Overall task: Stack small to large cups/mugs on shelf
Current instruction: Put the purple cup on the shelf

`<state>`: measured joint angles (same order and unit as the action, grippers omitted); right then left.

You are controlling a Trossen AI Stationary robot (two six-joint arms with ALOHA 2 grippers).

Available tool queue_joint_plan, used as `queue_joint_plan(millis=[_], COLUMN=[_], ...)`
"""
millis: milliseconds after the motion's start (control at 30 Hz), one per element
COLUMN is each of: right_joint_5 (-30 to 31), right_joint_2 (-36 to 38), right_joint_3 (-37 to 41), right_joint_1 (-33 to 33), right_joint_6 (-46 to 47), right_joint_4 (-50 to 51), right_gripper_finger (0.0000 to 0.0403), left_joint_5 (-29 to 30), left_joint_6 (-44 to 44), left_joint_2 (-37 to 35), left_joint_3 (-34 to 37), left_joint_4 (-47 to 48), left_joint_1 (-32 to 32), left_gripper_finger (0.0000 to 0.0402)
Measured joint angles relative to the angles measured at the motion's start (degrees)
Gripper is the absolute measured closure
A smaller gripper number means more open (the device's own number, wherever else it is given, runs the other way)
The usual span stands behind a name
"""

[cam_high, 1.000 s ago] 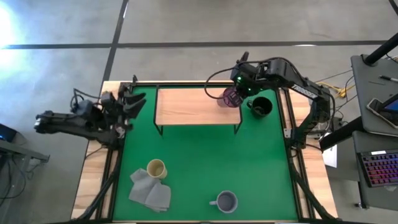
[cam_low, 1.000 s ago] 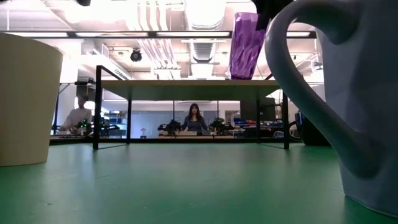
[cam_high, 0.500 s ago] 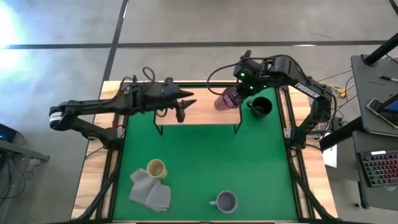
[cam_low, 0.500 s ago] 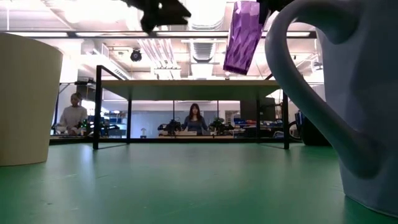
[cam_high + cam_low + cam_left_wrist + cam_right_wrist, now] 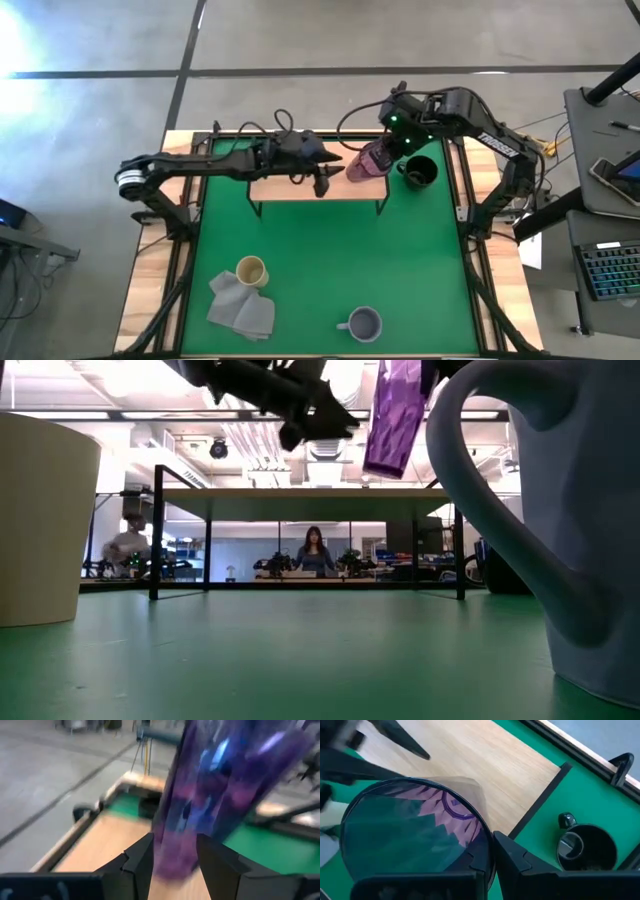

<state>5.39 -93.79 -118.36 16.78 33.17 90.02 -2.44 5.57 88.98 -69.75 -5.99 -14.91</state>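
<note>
The translucent purple tumbler (image 5: 366, 161) hangs tilted just above the right end of the light-wood shelf (image 5: 290, 178), held by my right gripper (image 5: 392, 150). My left gripper (image 5: 332, 172) is open over the shelf, close to the tumbler's lower end. In the left wrist view the tumbler (image 5: 220, 785) fills the space ahead of the open fingers (image 5: 172, 862); the low view shows a gap between them (image 5: 320, 420). The black mug (image 5: 418, 172) stands on the green mat right of the shelf. The tan cup (image 5: 251, 271) and the lavender-grey mug (image 5: 364, 323) stand near the front edge. My right gripper holds the tumbler by its rim (image 5: 487, 851), one finger inside the mouth and one outside. The fingers come from above and from the table's right. The tumbler is lifted clear of the shelf (image 5: 395, 420) and hangs tilted, its bottom toward the left arm.
A grey folded cloth (image 5: 240, 305) lies beside the tan cup at the front left. The shelf's thin black legs (image 5: 157, 530) stand on the green mat (image 5: 320, 260). People sit in the room behind the table (image 5: 313, 550).
My left arm has swung from the table's left edge toward the right, over the shelf, up to the tumbler. My right gripper has lifted the tumbler a little off the shelf's right end and tipped it, bottom toward the left.
</note>
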Motion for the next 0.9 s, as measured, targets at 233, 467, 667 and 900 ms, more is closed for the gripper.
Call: queue_joint_plan(millis=[233, 467, 667, 900], right_joint_5=[2.1, 2.2, 2.3, 2.5], right_joint_2=[-0.1, -0.1, -0.1, -0.1], right_joint_3=[1.0, 1.0, 1.9, 6.1], right_joint_1=[0.1, 0.4, 0.5, 1.0], right_joint_6=[-0.7, -0.7, -0.7, -1.4], right_joint_4=[0.0, -0.1, -0.6, -2.8], right_gripper_finger=[0.0385, 0.0385, 0.0385, 0.0366], left_joint_5=[-2.0, -3.1, -3.6, -3.7], left_joint_6=[0.0, 0.1, 0.1, 0.1], left_joint_2=[3.9, 6.8, 8.4, 9.0], left_joint_3=[-2.6, -2.4, -3.1, -3.0], left_joint_4=[0.6, 0.7, 0.2, -0.8], left_joint_1=[0.0, -0.1, -0.4, -0.5], left_gripper_finger=[0.0268, 0.0268, 0.0268, 0.0268])
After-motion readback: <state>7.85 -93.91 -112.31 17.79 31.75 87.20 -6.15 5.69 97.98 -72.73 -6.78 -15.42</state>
